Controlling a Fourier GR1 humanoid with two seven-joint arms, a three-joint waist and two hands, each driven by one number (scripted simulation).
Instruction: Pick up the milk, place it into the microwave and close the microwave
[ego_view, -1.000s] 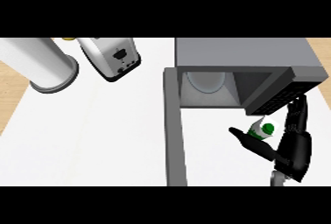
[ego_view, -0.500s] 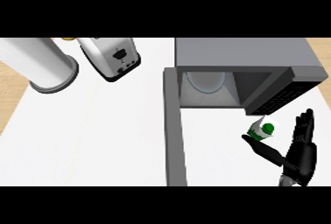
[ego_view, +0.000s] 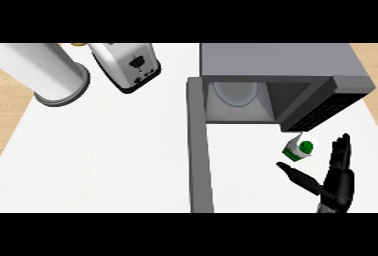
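1. Right hand (ego_view: 338, 181): matte black, on a grey forearm that enters at the lower right, below the microwave's front. Its fingers (ego_view: 340, 150) are straight and spread upward and the thumb (ego_view: 295, 175) is stretched out to the left; it holds nothing.
2. Milk (ego_view: 300, 148): small white carton with a green band and a round green cap, tilted, lying on the counter just in front of the microwave's right side. It sits in the gap between thumb and fingers; contact with either cannot be told.
3. Microwave (ego_view: 277, 60): boxy grey shell with a flat top; its cavity is open, with a pale round turntable (ego_view: 235, 93) inside. A dark, dotted panel (ego_view: 322, 107) forms its right front.
4. Door (ego_view: 198, 145): long grey slab swung fully open, running from the microwave's left front corner towards the viewer.
5. Counter (ego_view: 103, 160): smooth, white and flat.
6. Toaster (ego_view: 125, 65): glossy silver with rounded corners, well to the left of the microwave.
7. Cylinder (ego_view: 46, 72): smooth, white, on a grey base, left of the toaster.
8. Change: compared with half a second ago, the hand has drawn back slightly towards the viewer and the milk stays in front of the microwave.
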